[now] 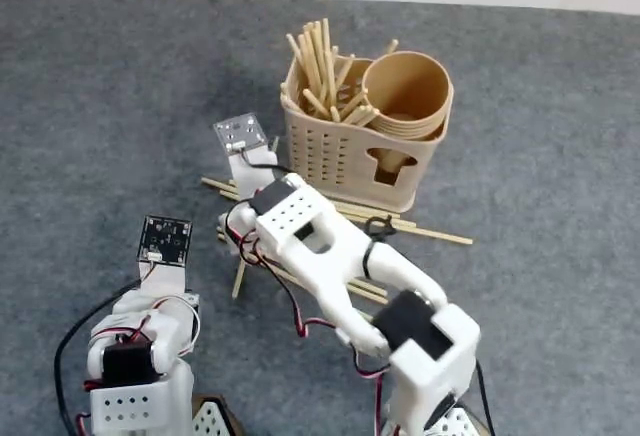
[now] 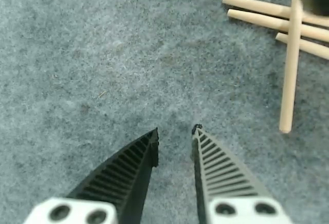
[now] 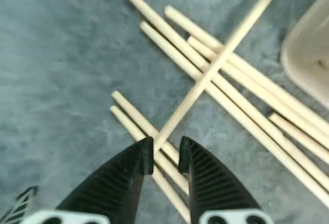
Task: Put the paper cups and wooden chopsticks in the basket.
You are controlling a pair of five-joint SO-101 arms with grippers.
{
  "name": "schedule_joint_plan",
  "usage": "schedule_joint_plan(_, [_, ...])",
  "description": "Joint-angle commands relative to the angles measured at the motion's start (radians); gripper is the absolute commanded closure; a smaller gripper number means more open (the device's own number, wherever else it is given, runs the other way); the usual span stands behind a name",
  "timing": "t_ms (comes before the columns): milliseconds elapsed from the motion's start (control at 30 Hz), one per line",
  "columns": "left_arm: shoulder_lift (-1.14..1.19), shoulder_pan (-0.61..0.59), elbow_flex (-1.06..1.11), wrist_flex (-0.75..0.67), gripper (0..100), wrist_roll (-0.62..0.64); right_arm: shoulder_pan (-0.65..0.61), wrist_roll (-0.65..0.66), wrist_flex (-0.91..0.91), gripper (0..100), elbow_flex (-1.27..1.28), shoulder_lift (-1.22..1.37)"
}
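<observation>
Overhead, paper cups [image 1: 405, 91] are nested in the basket [image 1: 340, 161] on the grey carpeted counter [image 1: 90, 106] — loose chopsticks [image 3: 205, 75] are strewn beside it; the left end effector [image 2: 175, 131] and right end effector [image 3: 166, 147] are held apart.

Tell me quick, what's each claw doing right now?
Left gripper: open, holding nothing.
Right gripper: open, the end of a chopstick between its jaws, apparently not clamped.

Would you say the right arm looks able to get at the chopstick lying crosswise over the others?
Probably yes: the right gripper hangs open at the end of the crosswise chopstick, which lies on top, uncovered.
</observation>
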Motion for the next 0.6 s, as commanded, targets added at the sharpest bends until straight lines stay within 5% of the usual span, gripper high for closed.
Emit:
schedule_joint_plan(0, [0.001,-0.005,0.021,0.005,88,0.006,0.028,0.012,-0.018,90.6,-0.068,0.016])
schedule_joint_plan(433, [0.001,-0.005,0.021,0.005,88,0.006,0.038,0.018,-0.012,90.9,-0.163,0.165])
schedule_joint_plan(567, [0.001,-0.005,0.021,0.005,88,0.006,0.039,0.020,0.067,99.5,-0.194,0.156])
